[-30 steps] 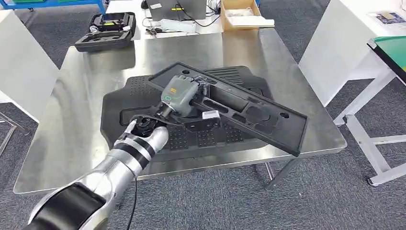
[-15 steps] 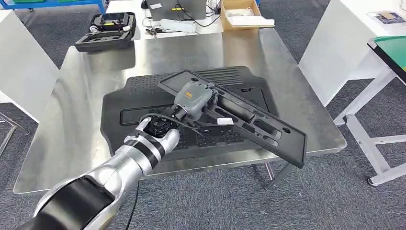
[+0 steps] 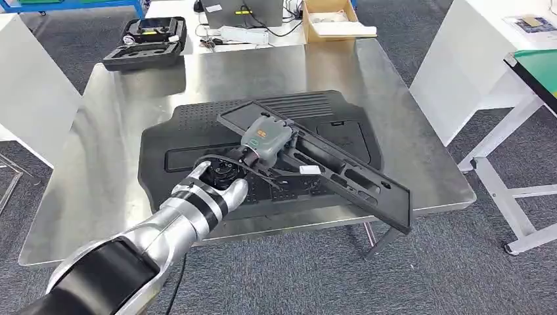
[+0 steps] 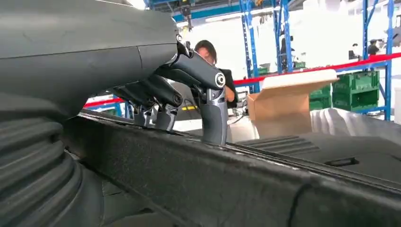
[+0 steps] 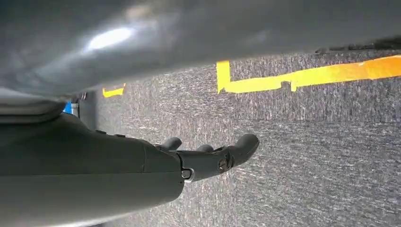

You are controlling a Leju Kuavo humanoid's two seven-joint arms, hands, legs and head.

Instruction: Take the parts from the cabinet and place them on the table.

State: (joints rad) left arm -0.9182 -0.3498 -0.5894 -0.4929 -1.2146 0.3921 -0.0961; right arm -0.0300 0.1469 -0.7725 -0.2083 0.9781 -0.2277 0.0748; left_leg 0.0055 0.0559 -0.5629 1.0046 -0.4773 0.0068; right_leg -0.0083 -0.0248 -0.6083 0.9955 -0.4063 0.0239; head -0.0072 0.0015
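Observation:
My left hand (image 3: pixel 266 139) grips a long, narrow black plastic panel (image 3: pixel 348 176) with cut-outs. The panel lies slanted above a larger flat black part (image 3: pixel 177 141) that rests on the steel table (image 3: pixel 98 131). The panel's lower right end overhangs the table's front edge. In the left wrist view the dark fingers (image 4: pixel 213 101) curl over the panel's edge (image 4: pixel 213 184). My right hand (image 5: pixel 208 158) hangs over grey carpet, fingers stretched out and holding nothing.
A black foam case (image 3: pixel 146 41) sits at the table's far left corner. A cardboard box (image 3: pixel 328 16) and cables lie beyond the far edge. A white table (image 3: pixel 473 59) and a green-topped bench (image 3: pixel 538 65) stand to the right. A person (image 4: pixel 208 49) stands far behind.
My left hand has moved a little right and towards me with the panel. The panel's right end has swung inward and lower, towards the table's front edge.

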